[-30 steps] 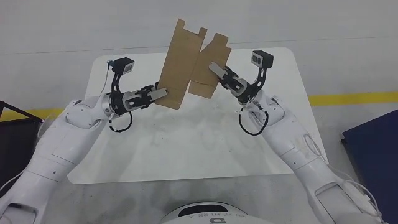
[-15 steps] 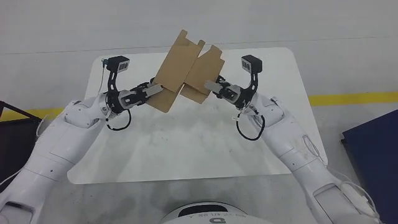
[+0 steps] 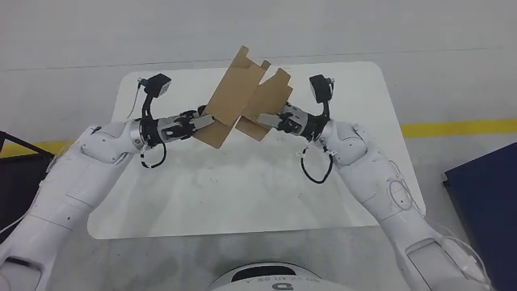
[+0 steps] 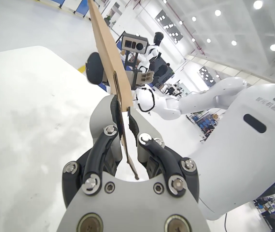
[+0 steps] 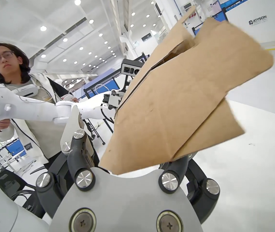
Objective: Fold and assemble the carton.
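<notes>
Held tilted above the far middle of the surface (image 3: 242, 194): carton (image 3: 242, 101), half-opened. Clamped at its lower corner by left tool (image 4: 123, 114), anchoring one panel. Met at the opposite flap by right tool (image 3: 273, 120), probably to spread the sleeve; jaws there open, not gripping.

You can pass over the table (image 3: 242, 202) across the top view's lower centre. Upper centre, the carton (image 3: 242, 97), clamped by the left gripper (image 3: 207, 120), blocks your way.
</notes>
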`<state>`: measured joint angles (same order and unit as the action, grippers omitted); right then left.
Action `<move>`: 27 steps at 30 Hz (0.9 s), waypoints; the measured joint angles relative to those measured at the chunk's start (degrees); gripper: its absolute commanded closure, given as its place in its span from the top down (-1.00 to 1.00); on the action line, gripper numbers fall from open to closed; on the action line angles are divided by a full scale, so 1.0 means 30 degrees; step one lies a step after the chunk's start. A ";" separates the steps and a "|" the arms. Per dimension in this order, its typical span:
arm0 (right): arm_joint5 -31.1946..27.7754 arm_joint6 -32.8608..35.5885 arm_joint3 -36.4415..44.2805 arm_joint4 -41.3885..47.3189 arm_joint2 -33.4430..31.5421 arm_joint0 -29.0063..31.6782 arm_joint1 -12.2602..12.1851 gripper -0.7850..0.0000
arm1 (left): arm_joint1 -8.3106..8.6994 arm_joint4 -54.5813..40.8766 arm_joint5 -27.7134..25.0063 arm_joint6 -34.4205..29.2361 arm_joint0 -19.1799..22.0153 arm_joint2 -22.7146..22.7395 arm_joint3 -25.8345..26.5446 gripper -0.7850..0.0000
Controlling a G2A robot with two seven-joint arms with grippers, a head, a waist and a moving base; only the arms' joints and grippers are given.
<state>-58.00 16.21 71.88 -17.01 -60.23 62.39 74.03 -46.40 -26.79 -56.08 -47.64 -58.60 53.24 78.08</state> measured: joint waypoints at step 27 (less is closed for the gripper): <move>0.3753 -0.3091 -0.0416 -0.3786 0.1588 -0.1243 0.0928 1.00 | -0.0274 0.7534 0.2304 0.4461 -0.1517 0.2011 0.1003 -1.00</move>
<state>-46.74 6.94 70.63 -28.37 -55.47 58.66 76.81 -47.22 -4.19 -49.17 -34.26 -63.15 59.27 81.09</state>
